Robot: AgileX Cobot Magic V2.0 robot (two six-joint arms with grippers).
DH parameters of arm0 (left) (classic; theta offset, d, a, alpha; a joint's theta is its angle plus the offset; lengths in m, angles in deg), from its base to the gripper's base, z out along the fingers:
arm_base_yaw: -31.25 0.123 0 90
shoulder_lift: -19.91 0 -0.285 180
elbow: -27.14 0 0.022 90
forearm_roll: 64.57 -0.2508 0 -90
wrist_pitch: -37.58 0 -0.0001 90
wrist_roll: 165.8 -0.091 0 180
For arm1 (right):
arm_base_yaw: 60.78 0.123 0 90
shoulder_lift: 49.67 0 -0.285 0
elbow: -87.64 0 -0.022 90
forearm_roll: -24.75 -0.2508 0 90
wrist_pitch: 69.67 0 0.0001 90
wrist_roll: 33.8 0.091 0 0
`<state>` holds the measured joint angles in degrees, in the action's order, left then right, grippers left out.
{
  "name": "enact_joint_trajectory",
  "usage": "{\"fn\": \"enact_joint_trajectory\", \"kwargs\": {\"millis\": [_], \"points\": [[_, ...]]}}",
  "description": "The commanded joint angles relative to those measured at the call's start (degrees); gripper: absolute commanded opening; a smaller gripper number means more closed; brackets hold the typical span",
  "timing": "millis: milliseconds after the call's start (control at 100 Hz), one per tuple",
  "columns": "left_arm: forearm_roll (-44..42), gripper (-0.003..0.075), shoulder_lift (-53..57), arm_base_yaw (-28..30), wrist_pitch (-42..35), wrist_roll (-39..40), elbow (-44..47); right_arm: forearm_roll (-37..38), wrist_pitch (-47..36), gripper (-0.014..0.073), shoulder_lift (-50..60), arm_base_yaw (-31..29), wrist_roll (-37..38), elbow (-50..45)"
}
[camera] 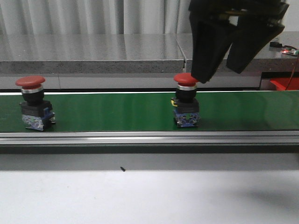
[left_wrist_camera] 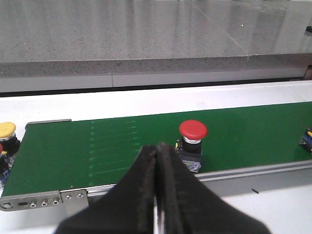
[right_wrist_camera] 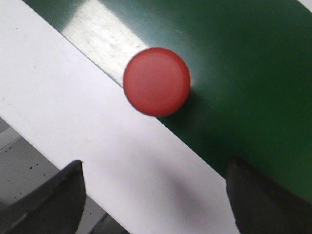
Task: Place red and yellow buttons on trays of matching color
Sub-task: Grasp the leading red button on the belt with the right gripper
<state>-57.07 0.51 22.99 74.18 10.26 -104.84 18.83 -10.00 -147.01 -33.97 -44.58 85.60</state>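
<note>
— Above the green belt (camera: 117, 112), where's your right claw (camera: 223, 70)?

— Hanging fingers-down and spread wide, released, over a red button (camera: 186, 100); one fingertip (camera: 204, 77) is beside its cap.

— And the left claw (left_wrist_camera: 157, 161)?

— Clenched on nothing, held higher than the right one.

— Other buttons?

— A second red button (camera: 33, 102) stands well to the left on the belt; a yellow one (left_wrist_camera: 7, 130) sits past the belt's end.
</note>
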Motion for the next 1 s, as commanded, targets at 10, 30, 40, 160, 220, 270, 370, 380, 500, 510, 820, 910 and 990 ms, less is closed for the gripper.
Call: {"fn": "enact_joint_trajectory", "kwargs": {"millis": [10, 30, 40, 160, 220, 270, 370, 380, 500, 510, 820, 910, 990], "points": [[0.91, -0.0019, -0.7, -0.47, -3.93, 0.5, -1.48, -1.13, -2.85, 0.0594, 0.0, -0.04, -2.76, 2.09], [0.91, -0.0019, -0.7, -0.47, -3.93, 0.5, -1.48, -1.13, -3.3, 0.0594, -0.38, -0.04, -2.95, 2.16], [0.91, -0.0019, -0.7, -0.47, -3.93, 0.5, -1.48, -1.13, -3.65, 0.0594, -0.5, -0.04, -3.08, 2.16], [0.91, -0.0019, -0.7, -0.47, -3.93, 0.5, -1.48, -1.13, -6.59, 0.0594, -2.23, -0.04, -3.27, 2.45], [0.91, -0.0019, -0.7, -0.47, -3.93, 0.5, -1.48, -1.13, -8.23, 0.0593, -2.82, -0.04, -3.27, 2.45], [0.91, -0.0019, -0.7, -0.47, -3.93, 0.5, -1.48, -1.13, -9.44, 0.0593, -3.22, -0.04, -3.33, 2.45], [0.91, -0.0019, -0.7, -0.47, -3.93, 0.5, -1.48, -1.02, -10.26, 0.0562, -3.96, -0.04, -3.97, 2.45], [0.91, -0.0019, -0.7, -0.47, -3.93, 0.5, -1.48, -1.02, -10.26, 0.055, -3.97, -0.04, -3.97, 2.45], [0.91, -0.0019, -0.7, -0.47, -3.93, 0.5, -1.48, -0.42, -10.26, 0.0373, -4.1, -0.09, -3.97, 2.45], [0.91, -0.0019, -0.7, -0.47, -3.93, 0.5, -1.48, -0.42, -10.26, 0.036, -4.1, -0.09, -3.97, 2.45], [0.91, -0.0019, -0.7, -0.47, -3.93, 0.5, -1.48, 1.2, -12.21, 0.0141, -1.44, -1.65, -3.97, 2.51], [0.91, -0.0019, -0.7, -0.47, -3.93, 0.5, -1.48, 1.63, -13.03, 0.0141, 0.19, -4.6, -3.92, 3.2], [0.91, -0.0019, -0.7, -0.47, -3.93, 0.5, -1.48, 1.63, -12.68, 0.0141, 1.02, -8.21, -3.93, 4.96]]}}
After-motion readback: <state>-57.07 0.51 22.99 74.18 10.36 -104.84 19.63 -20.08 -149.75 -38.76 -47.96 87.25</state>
